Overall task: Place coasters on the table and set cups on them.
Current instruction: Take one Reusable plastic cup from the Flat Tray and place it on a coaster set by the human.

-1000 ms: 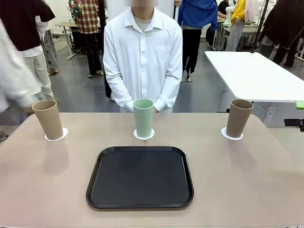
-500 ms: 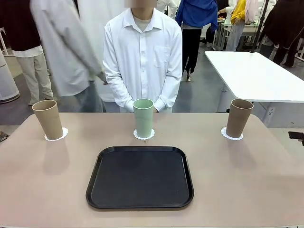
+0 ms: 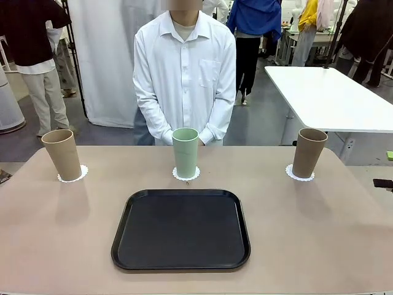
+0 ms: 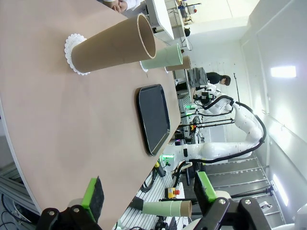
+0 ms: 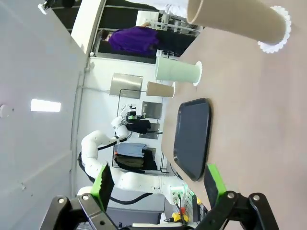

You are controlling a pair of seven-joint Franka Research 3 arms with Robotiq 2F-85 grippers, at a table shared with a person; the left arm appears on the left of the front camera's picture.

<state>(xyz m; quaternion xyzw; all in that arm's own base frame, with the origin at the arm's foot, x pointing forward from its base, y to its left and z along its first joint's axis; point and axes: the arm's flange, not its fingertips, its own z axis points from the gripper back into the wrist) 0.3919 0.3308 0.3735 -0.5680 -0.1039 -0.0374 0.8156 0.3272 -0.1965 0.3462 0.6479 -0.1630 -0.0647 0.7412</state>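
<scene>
Three cups stand upright on the table (image 3: 319, 246), each on its own coaster: left tan cup (image 3: 62, 154) on left coaster (image 3: 81, 174), mint cup (image 3: 185, 152) on middle coaster (image 3: 195, 174), right tan cup (image 3: 309, 152) on right coaster (image 3: 290, 173). Black tray (image 3: 181, 229) lies nearer me, bare. My left gripper (image 4: 148, 195) and right gripper (image 5: 160, 184) both spread wide, holding nothing, off the table's ends. Person (image 3: 184, 74) stands behind the mint cup.

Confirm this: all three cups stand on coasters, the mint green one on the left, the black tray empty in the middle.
Wrong on one count: the front view shows the mint green cup in the middle, with tan cups on either side. All three stand on coasters; the black tray is empty.
</scene>
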